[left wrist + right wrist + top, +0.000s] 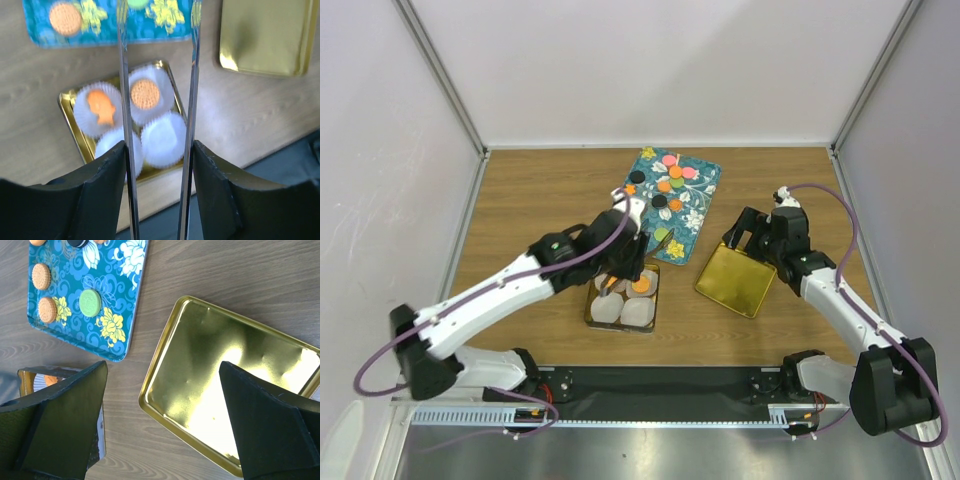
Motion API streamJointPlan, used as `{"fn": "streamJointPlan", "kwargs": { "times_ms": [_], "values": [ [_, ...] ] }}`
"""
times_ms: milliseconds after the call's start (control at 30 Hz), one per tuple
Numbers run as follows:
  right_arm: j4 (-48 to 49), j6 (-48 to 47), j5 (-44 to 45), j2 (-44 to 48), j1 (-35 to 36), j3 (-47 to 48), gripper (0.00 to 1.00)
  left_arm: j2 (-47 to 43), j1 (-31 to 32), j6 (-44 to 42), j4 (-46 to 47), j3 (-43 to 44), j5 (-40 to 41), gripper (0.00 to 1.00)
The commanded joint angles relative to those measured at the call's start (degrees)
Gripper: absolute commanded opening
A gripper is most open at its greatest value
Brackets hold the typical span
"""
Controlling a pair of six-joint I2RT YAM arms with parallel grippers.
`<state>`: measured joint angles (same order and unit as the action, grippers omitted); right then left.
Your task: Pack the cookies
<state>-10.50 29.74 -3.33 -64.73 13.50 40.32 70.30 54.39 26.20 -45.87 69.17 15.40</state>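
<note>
Cookies lie on the teal flowered tray (695,215): orange (676,172), pink (670,160), black (658,200) and green (660,236). A gold tin (592,312) holds white paper cups. One cup has a round orange cookie (145,93) and one an orange fish-shaped piece (101,106). Two near cups (164,139) are empty. My left gripper (625,258) hovers over the tin, shut on metal tongs (125,100) whose arms stand apart. Their tips reach toward the green cookie (139,2) at the tray's near edge and run out of view. My right gripper (750,235) is open and empty over the gold lid (225,390).
The gold lid (736,278) lies upside down to the right of the tin, close to the tray's near right corner. In the right wrist view the tray (115,335) shows two orange cookies (40,276) and the green one (90,302). White walls enclose the wooden table.
</note>
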Motion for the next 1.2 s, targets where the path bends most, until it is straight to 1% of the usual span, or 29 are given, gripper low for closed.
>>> {"fn": "streamJointPlan", "kwargs": {
  "times_ms": [0,100,133,200,233,367,600,833,1167],
  "values": [
    [0.83,-1.08,0.43,-0.57,0.39,2.58,0.99,7.36,-3.05,-4.83,0.87,7.19,2.18,0.59],
    [0.83,-1.17,0.43,-0.92,0.30,2.66,1.00,11.51,-4.90,-6.59,2.01,10.97,0.78,0.59],
    [1.01,-1.17,0.35,-1.10,0.30,2.66,1.00,14.39,-5.17,-7.38,2.10,11.86,1.12,0.60],
    [0.92,-1.08,0.43,-1.36,0.30,2.75,1.00,17.22,-5.96,-8.00,1.48,14.23,0.86,0.62],
    [0.84,-1.17,0.26,-1.45,0.30,2.75,1.00,19.50,-6.05,-8.61,1.57,14.76,0.69,0.63],
    [0.92,-1.17,0.26,-1.45,0.22,2.75,1.00,23.73,-6.75,-9.58,2.79,15.74,-0.45,0.64],
    [0.92,-1.17,-0.01,-1.89,0.30,2.84,1.00,28.21,-8.42,-10.29,4.65,15.56,-1.25,0.64],
    [0.75,-1.17,-0.27,-2.42,0.30,3.10,1.00,31.38,-10.01,-11.60,5.70,16.70,-3.97,0.63],
    [0.83,-1.00,-0.27,-2.77,0.30,3.19,1.00,32.18,-10.53,-11.17,6.40,16.18,-5.90,0.57]
  ]
}}
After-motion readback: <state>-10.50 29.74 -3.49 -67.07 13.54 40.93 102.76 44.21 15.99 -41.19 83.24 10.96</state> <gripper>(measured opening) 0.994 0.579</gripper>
